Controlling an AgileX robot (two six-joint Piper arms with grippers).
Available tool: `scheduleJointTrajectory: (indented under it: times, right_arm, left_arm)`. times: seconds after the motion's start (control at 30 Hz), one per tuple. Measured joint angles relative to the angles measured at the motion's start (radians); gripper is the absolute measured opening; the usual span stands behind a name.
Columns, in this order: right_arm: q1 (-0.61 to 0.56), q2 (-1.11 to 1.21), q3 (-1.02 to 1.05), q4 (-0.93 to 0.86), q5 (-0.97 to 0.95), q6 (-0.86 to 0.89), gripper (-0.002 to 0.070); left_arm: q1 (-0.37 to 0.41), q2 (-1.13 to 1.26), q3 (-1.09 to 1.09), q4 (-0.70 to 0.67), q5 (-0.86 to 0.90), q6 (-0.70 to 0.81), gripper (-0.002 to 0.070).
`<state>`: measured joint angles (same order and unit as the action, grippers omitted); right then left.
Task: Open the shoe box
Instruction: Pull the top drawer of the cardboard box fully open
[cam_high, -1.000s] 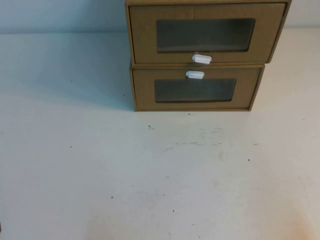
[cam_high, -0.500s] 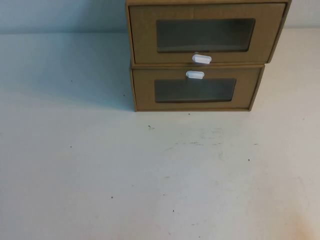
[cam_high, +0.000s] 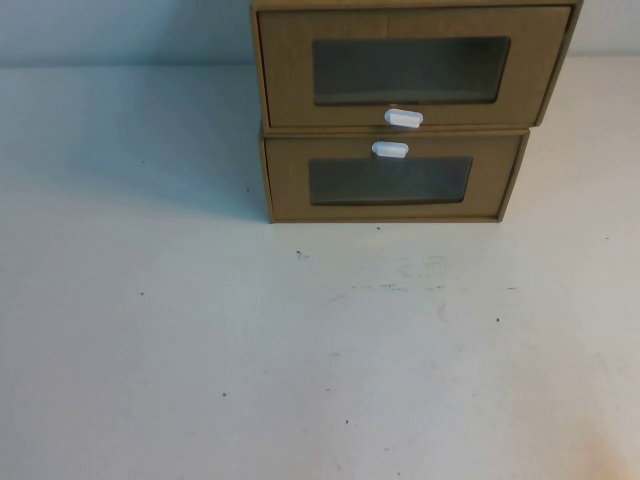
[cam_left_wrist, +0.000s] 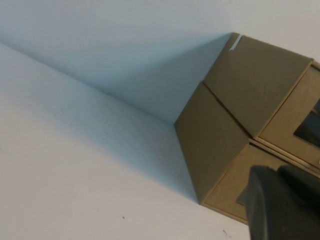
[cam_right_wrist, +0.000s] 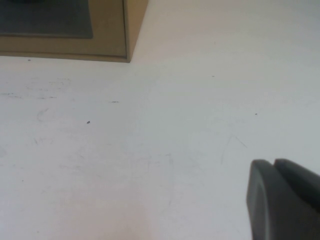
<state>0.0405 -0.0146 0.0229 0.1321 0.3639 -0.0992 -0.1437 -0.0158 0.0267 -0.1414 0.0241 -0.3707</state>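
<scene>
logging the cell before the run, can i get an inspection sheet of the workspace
surface: white table, few dark specks
job's things: upper box stacked on lower box, both shut; upper handle and lower handle untouched
clutter: nothing seen
grippers: left pincer shut, by the boxes' left side; right pincer shut, over bare table near lower box's right corner
cables: nothing seen
surroundings: pale wall behind

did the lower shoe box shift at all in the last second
No. The lower shoe box keeps its spot against the dark speck in front. Left gripper hangs near its left corner, right gripper over the table.
</scene>
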Motion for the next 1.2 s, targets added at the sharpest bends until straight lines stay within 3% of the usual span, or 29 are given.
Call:
scheduleJointTrajectory:
  times: [0.33, 0.77, 1.03, 1.2]
  right_arm:
    - [0.0, 0.0, 0.0, 0.0, 0.0, 0.0, -0.0015]
    - [0.0, 0.0, 0.0, 0.0, 0.0, 0.0, -0.0015]
    - [0.0, 0.0, 0.0, 0.0, 0.0, 0.0, -0.0015]
    - [0.0, 0.0, 0.0, 0.0, 0.0, 0.0, -0.0015]
  left_arm:
    - [0.0, 0.184, -0.265, -0.019, 0.265, 0.047, -0.0003]
    - [0.0, 0.71, -0.786, -0.464, 0.635, 0.799, -0.0003]
    - [0.0, 1.105, -1.262, -0.599, 0.856, 1.011, -0.0003]
    - [0.0, 1.331, -1.566, -0.685, 0.957, 1.057, -0.0003]
